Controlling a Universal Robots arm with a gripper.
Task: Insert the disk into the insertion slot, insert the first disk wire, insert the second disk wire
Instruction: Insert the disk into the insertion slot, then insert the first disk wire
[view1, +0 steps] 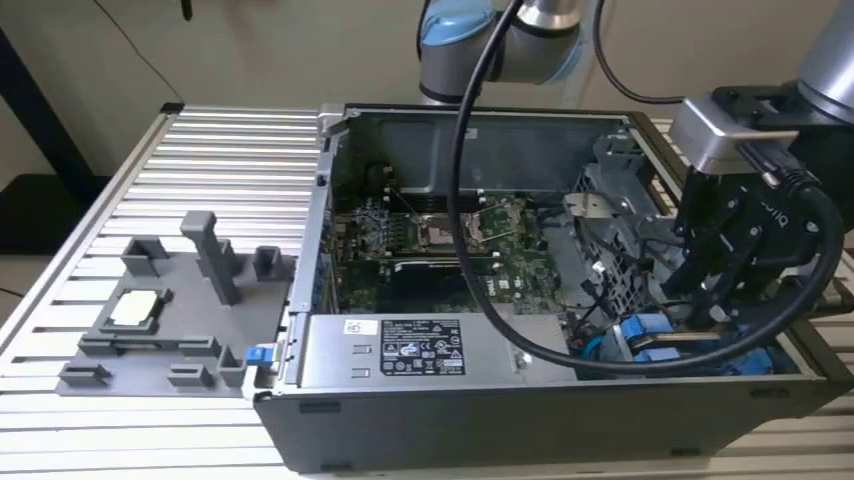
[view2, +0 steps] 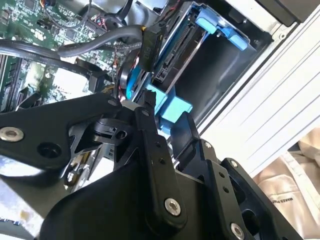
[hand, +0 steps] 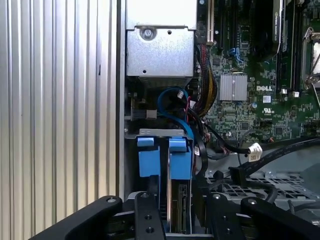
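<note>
Soft, even light falls from overhead in the exterior view. The ribbed table (view1: 200, 160) shines pale, while the case (view1: 400, 430) floor under the gripper (view1: 701, 310) lies in shadow. In the second wrist view the table (view2: 280, 90) beyond the gripper (view2: 167, 112) burns out white, and screws (view2: 172, 206) on the gripper glint. In the first wrist view glare streaks the table (hand: 50, 100) beside the gripper (hand: 180, 220).

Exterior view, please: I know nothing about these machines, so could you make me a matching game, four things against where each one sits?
Things: 1 green circuit board; 2 silver box with a white label; 3 blue drive carriers; 4 grey plastic fixture.
Places: A on the slatted table, outside the case; B case's near corner, exterior view's right; C middle of the case floor; D along the case's near wall, exterior view's left.
Pairs: 1-C, 2-D, 3-B, 4-A.
</note>
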